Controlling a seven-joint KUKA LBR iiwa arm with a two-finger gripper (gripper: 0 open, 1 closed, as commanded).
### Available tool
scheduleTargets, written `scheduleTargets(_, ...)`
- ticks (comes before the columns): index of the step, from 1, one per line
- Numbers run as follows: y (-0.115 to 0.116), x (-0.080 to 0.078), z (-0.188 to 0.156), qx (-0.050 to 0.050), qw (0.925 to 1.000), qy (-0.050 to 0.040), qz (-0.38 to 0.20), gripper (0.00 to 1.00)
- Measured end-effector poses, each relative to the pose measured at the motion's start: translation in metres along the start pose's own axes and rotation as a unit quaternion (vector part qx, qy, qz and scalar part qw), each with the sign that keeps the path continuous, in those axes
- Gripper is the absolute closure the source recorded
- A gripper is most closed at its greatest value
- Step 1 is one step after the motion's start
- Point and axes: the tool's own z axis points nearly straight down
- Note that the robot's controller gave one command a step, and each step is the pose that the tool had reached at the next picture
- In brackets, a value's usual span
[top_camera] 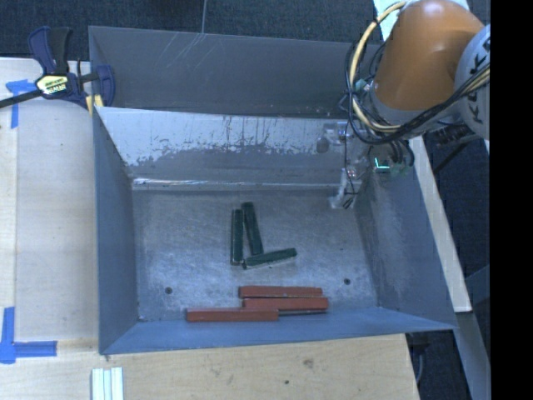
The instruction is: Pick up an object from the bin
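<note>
The orange cover [425, 52] and its cables [362, 73] hide the back right corner of the bin [112, 223]. The arm runs off the right side. The gripper [342, 197] looks small and fuzzy. Where the green sticks [248, 236] meet, I cannot tell which lies on top. The red-brown sticks [279, 300] partly cover each other.
</note>
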Motion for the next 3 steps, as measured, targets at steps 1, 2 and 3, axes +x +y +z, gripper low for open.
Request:
scheduleTargets(1,0.036,0.036,0.060,-0.001,0.9970,-0.0003,0.078,0.00)
scheduleTargets(2,0.040,0.048,0.148,0.000,0.9978,0.0006,0.066,0.00)
scheduleTargets(3,0.110,0.055,0.116,-0.002,0.9987,-0.0054,0.051,0.00)
